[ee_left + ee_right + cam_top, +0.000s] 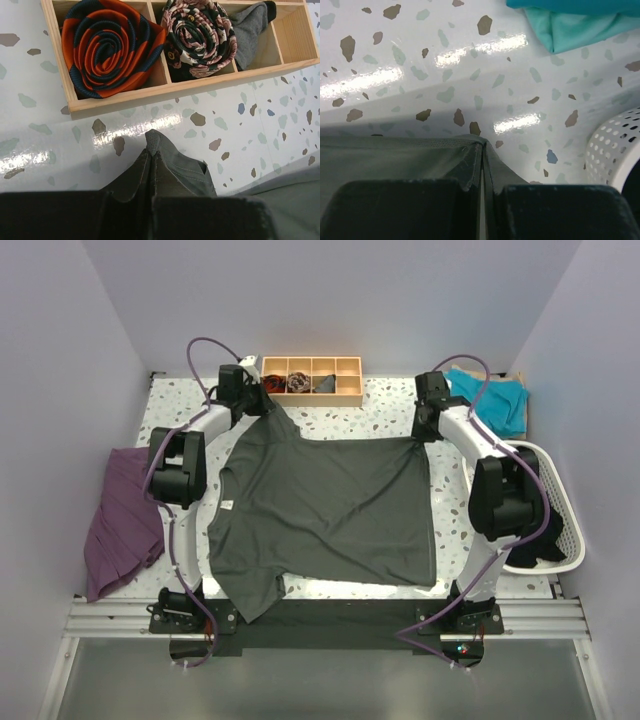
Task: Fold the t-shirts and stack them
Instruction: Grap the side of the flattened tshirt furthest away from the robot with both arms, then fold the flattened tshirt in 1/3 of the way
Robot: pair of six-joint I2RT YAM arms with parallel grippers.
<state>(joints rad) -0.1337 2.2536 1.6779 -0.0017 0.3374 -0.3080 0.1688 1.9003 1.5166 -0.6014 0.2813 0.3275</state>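
The grey t-shirt (330,510) was spread unfolded, far corners clamped by left claw (151,165) and right claw (482,160); the teal t-shirt (497,400) was unstacked.

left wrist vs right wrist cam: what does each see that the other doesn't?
Left wrist only: wooden compartment tray holding an orange-and-navy rolled tie and a floral rolled tie.
Right wrist only: teal t-shirt and white perforated basket.
Both: the left hand and the right hand are each shut on an edge of the dark grey t-shirt, over the speckled table.
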